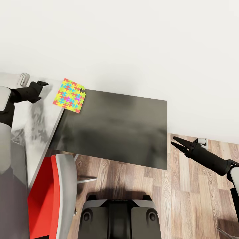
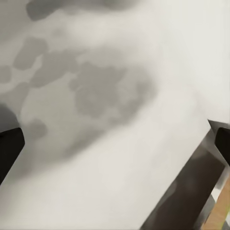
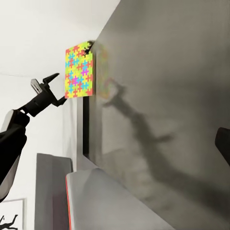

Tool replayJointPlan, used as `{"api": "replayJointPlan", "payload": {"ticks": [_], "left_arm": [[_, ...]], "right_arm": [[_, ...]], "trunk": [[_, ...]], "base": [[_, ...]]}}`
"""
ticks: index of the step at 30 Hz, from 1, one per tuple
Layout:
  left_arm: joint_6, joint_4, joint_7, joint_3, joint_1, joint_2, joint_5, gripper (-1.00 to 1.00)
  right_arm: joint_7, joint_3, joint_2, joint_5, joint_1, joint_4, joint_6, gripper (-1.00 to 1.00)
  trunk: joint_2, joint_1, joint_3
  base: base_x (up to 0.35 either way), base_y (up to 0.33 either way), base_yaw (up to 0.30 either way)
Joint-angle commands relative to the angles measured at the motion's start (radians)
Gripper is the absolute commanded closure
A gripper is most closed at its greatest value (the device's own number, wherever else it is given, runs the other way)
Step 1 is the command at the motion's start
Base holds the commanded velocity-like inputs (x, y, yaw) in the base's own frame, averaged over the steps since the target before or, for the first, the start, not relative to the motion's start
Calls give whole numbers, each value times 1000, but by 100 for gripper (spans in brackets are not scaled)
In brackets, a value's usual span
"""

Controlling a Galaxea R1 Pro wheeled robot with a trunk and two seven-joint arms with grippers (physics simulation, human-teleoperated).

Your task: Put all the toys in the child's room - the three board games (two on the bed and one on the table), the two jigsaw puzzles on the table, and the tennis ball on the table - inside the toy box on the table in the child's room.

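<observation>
A jigsaw puzzle (image 1: 70, 95) lay flat on the far corner of the table (image 1: 36, 122), against the white wall (image 1: 132, 39), with one edge overhanging the table's rim toward the lower dark grey side cabinet (image 1: 116, 127). Its face showed interlocking pieces in red, yellow, green, blue and purple. In the right wrist view the same puzzle (image 3: 78, 71) appeared at the junction of the pale top and the dark cabinet (image 3: 163, 110).

The left gripper (image 1: 42, 84) hovered over the table just beside the puzzle, on the side away from the cabinet, its fingers spread apart and holding nothing. From the right wrist view that gripper (image 3: 48, 81) also showed parted fingers pointing toward the puzzle without touching it. In the left wrist view the pale table top (image 2: 105, 158) lay below, blotched with grey shadows.

The right gripper (image 1: 176, 143) hung past the cabinet's near corner, over the wood-plank floor (image 1: 186, 186), well apart from the puzzle, its two dark fingers open and empty.

A red chair (image 1: 46, 196) with a grey back edge stood at the table's near side, beside the cabinet. The robot's base (image 1: 119, 217) sat on the floor in front of the cabinet.
</observation>
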Motion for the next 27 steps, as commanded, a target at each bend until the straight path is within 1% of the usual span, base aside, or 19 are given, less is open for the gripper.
{"api": "replayJointPlan", "payload": {"ticks": [1,6,8,9,12,13,17,18,21,22,25,26,27], "left_arm": [[2,14,9,1,0,-1,22,-100],[3,14,8,1,-3,-6,24,-100],[3,14,8,1,-4,-15,24,-100],[3,14,8,1,-4,-15,24,-100],[3,14,9,1,-5,-29,25,-100],[3,14,9,1,-5,-29,25,-100],[3,12,9,1,-5,-51,25,-100],[3,12,9,1,-5,-51,25,-100],[3,10,9,0,-5,-70,23,-100],[3,10,9,0,-5,-70,23,-100],[3,10,9,0,-5,-90,20,-100],[3,10,9,0,-5,-90,20,-100],[3,10,9,0,-5,-96,20,-100]], "right_arm": [[6,-1,0,5,-1,0,5,-100],[6,-1,0,5,-1,0,5,-100],[6,-1,0,5,-1,0,5,-100],[6,-1,0,5,-1,0,5,-100],[6,-1,0,5,-1,0,5,-100],[6,-1,0,5,-1,0,5,-100],[6,-1,0,5,-1,0,5,-100],[6,-1,0,5,-1,0,5,-100],[6,-1,0,5,-1,0,5,-100],[6,-1,0,5,-1,0,5,-100],[6,-1,0,5,-1,0,5,-100],[6,-1,0,5,-1,0,5,-100],[6,-1,0,5,-1,0,5,-100]], "trunk": [[-1,1,-1],[-1,1,-1],[-1,1,-1],[-1,1,-1],[-1,1,-1],[-1,1,-1],[-1,1,-1],[-1,1,-1],[-1,1,-1],[-1,1,-1],[-1,1,-1],[-1,1,-1],[-1,1,-1]], "base": [[0,0,0],[0,0,0],[0,0,0],[0,0,0],[0,0,0],[0,0,0],[0,0,0],[0,0,0],[0,0,0],[0,0,0],[0,0,0],[0,0,0],[0,0,0]]}}
